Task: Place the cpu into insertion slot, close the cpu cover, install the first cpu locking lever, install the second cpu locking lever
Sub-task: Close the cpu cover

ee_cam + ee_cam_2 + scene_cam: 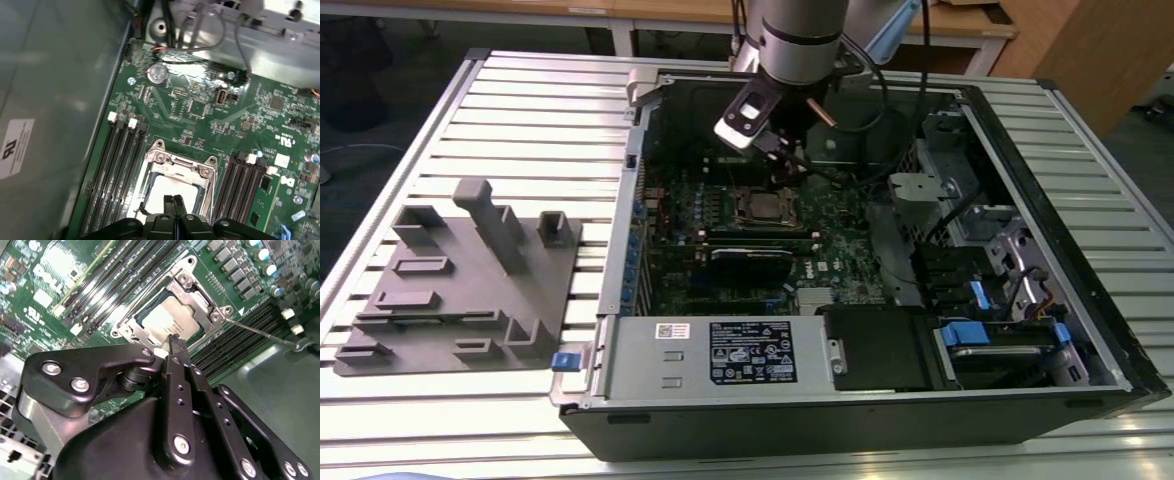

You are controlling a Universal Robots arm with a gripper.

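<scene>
Your cpu (167,320) sits in the insertion slot (125,330), and the cpu cover (200,299) lies flat over its edges to pin it there. One locking lever (260,332) juts out unlatched beside it. Your arm reaches steeply down into the case, with the pincer (175,342) closed, empty, and its tip at the cover's edge.

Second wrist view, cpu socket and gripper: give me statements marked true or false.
The cpu lies seated under the cpu cover. True.
The cpu cover stands raised upright. False: it lies flat, framing the chip.
The gripper holds the cpu. False: it is shut and empty, by the cover's edge.
A thin locking lever sticks out from the socket's corner. True.
The grey fixture lies at the exterior view's right. False: at its left.
</scene>
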